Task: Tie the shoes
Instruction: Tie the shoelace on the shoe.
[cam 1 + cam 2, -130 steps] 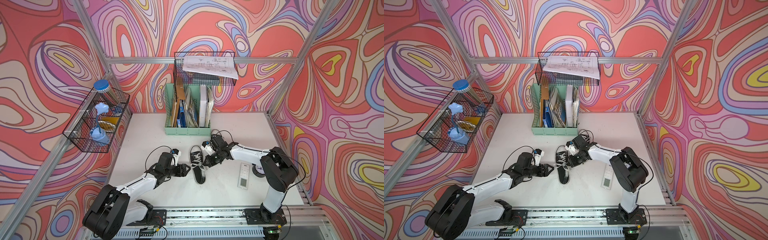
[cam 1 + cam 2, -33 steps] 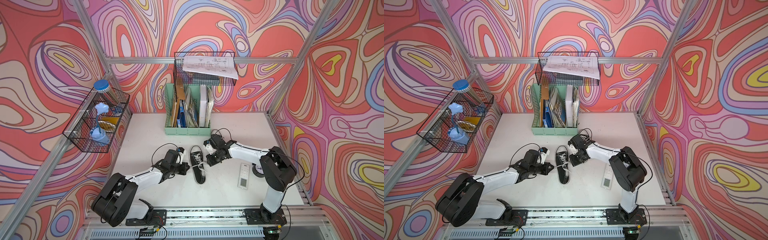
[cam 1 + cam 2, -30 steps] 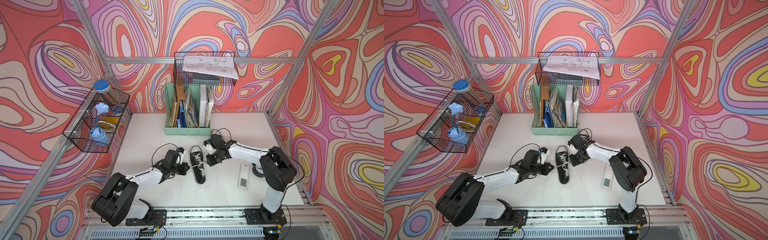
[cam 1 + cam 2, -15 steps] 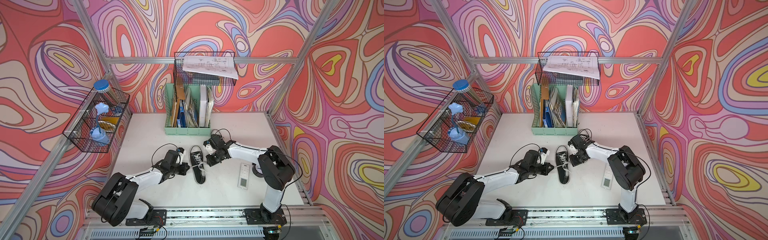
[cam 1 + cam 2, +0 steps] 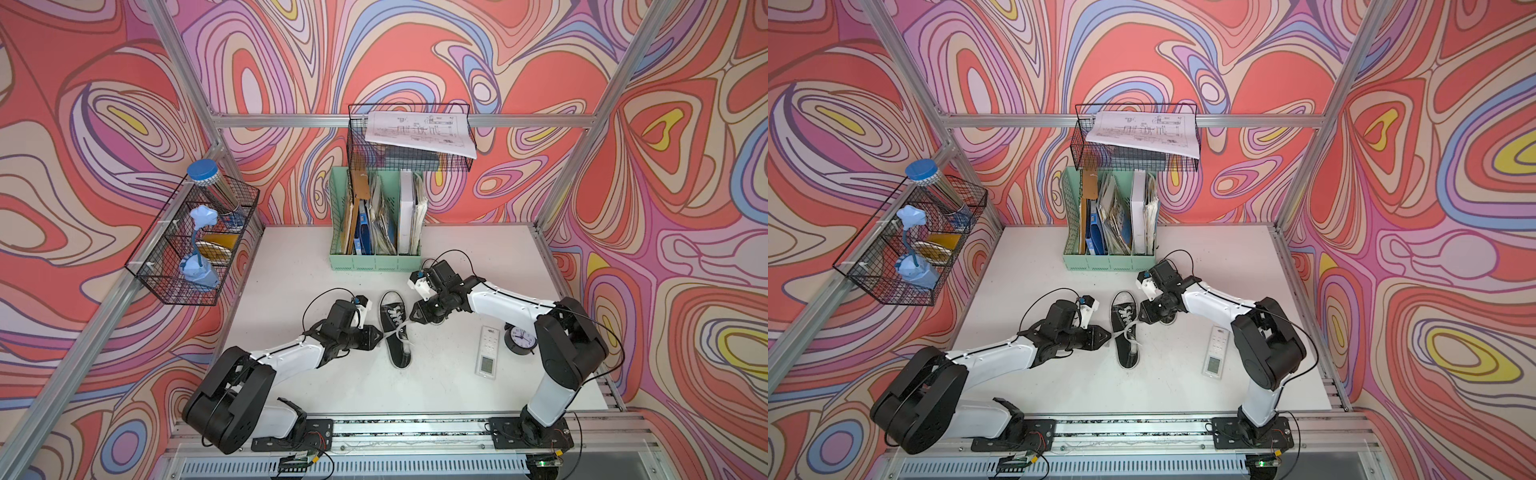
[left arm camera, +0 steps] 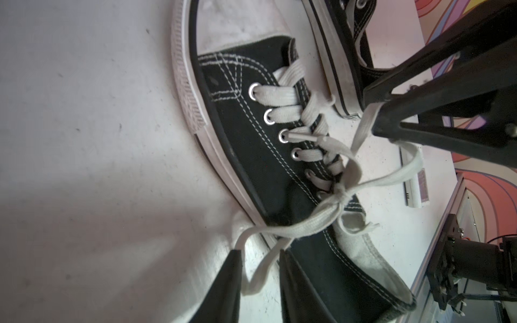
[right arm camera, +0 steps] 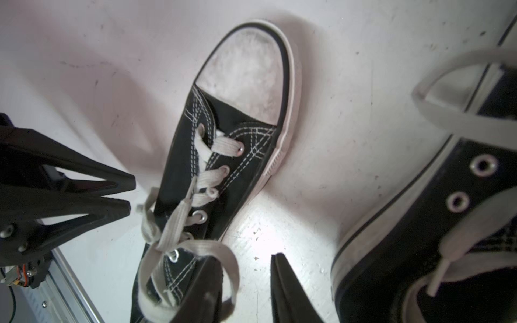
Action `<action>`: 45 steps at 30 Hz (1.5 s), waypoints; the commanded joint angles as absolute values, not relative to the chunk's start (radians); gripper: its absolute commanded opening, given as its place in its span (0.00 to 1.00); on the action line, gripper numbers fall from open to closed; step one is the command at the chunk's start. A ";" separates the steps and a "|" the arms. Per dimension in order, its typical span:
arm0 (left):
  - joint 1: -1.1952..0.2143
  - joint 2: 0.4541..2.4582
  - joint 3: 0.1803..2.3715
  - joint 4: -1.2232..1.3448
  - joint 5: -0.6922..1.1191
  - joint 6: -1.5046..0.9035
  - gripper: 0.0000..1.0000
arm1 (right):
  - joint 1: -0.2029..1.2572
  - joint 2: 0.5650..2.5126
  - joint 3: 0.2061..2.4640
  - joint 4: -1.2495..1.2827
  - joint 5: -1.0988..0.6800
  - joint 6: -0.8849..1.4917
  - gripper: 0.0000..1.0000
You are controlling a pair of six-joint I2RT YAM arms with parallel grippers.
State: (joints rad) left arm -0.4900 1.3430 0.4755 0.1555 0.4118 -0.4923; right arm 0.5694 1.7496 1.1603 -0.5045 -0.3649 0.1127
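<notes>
The left fingers [image 6: 226, 288] stand parted and released, with a slack loop [image 6: 279, 232] of white lace running loosely through the gap between them. The right fingers [image 7: 288, 296] are likewise apart and grip nothing, though a draped loop [image 7: 223, 257] of lace hangs over one of them. Both pairs sit low over the white table [image 5: 291, 291], one on either side of the shoe [image 5: 394, 328]. It rests on its sole near the table's middle, toe toward the back wall. The second shoe [image 7: 405, 229] stands just beside it on the right fingers' side. In both top views the right arm [image 5: 507, 301] covers nearly all of it, and the right wrist view cuts off its toe and heel, so whether its laces are tied cannot be told. Well apart from the shoes, a pale remote [image 5: 487, 351] lies flat on the table. Just beside it a small round clock [image 5: 517, 337] is partly hidden behind the right arm. On the first shoe the laces meet in a small knot [image 6: 340, 193] above the top eyelets; how tight it is cannot be made out.
</notes>
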 commanded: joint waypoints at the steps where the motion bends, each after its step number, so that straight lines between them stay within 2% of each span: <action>1: -0.483 1.270 0.475 0.106 0.343 -0.484 0.39 | 0.536 1.711 1.175 -0.474 -0.454 0.117 0.32; 6: -0.472 1.195 0.490 0.054 0.283 -0.466 0.47 | 0.490 1.689 1.177 -0.438 -0.561 0.140 0.36; 10: -0.464 1.166 0.505 0.028 0.256 -0.453 0.55 | 0.444 1.675 1.156 -0.361 -0.704 0.194 0.46; 13: -0.460 1.149 0.506 0.013 0.219 -0.449 0.60 | 0.426 1.652 1.139 -0.319 -0.741 0.228 0.48; 16: -0.452 1.112 0.505 0.003 0.159 -0.445 0.65 | 0.405 1.593 1.115 -0.330 -0.589 0.250 0.51; 19: -0.434 1.050 0.541 -0.006 0.047 -0.429 0.76 | 0.402 1.523 1.097 -0.391 -0.223 0.253 0.57; 21: -0.421 1.009 0.544 -0.013 -0.050 -0.407 0.88 | 0.402 1.482 1.069 -0.398 -0.015 0.249 0.64; 23: -0.407 0.971 0.546 -0.015 -0.172 -0.371 0.99 | 0.398 1.438 1.026 -0.368 0.143 0.246 0.78; 25: -0.392 0.947 0.548 -0.007 -0.274 -0.330 0.98 | 0.392 1.411 0.980 -0.327 0.274 0.239 0.89; 28: -0.356 0.935 0.540 0.026 -0.392 -0.281 0.99 | 0.379 1.404 0.923 -0.250 0.423 0.219 0.98; 32: -0.305 0.962 0.472 0.150 -0.486 -0.220 0.99 | 0.355 1.442 0.862 -0.120 0.558 0.190 0.98; 36: -0.255 1.027 0.369 0.381 -0.487 -0.113 0.99 | 0.335 1.495 0.791 0.054 0.622 0.105 0.98; 41: -0.216 1.150 0.214 0.768 -0.416 -0.042 0.99 | 0.313 1.536 0.651 0.357 0.566 -0.033 0.98; 45: -0.187 1.226 0.235 0.807 -0.339 -0.006 0.99 | 0.280 1.550 0.523 0.626 0.455 -0.102 0.98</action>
